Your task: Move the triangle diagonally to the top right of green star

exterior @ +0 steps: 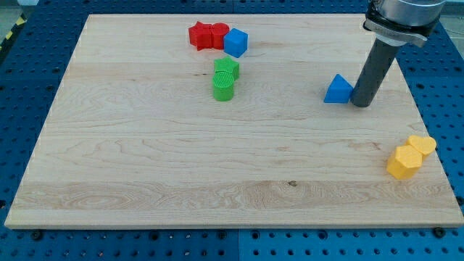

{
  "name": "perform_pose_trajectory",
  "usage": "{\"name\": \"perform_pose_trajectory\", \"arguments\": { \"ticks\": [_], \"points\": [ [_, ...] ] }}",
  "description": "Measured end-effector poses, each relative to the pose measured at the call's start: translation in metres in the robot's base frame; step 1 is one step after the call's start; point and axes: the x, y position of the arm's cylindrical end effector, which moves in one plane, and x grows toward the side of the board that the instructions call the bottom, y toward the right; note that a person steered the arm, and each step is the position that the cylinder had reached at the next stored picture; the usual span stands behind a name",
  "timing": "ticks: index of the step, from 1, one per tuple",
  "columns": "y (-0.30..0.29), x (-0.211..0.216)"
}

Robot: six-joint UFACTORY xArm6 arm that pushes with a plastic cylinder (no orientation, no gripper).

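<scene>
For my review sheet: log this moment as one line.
my tip: touching blue triangle, its right | green block: far left | triangle: not placed

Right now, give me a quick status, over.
My tip touching blue triangle, on its right. Green blocks far to view's left. Path between clear.

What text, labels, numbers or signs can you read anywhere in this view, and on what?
None: no readable text, number or label shows anywhere.
The board is bare wood grain.
The blue triangle, green blocks, red blocks, blue cube and yellow blocks carry no marks.
My tip, just right of the triangle, is plain dark.
</scene>
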Motion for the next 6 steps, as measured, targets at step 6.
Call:
{"name": "perform_pose_trajectory", "arguments": {
  "ticks": [6],
  "points": [
    [-0.075,-0.034]
  ]
}}
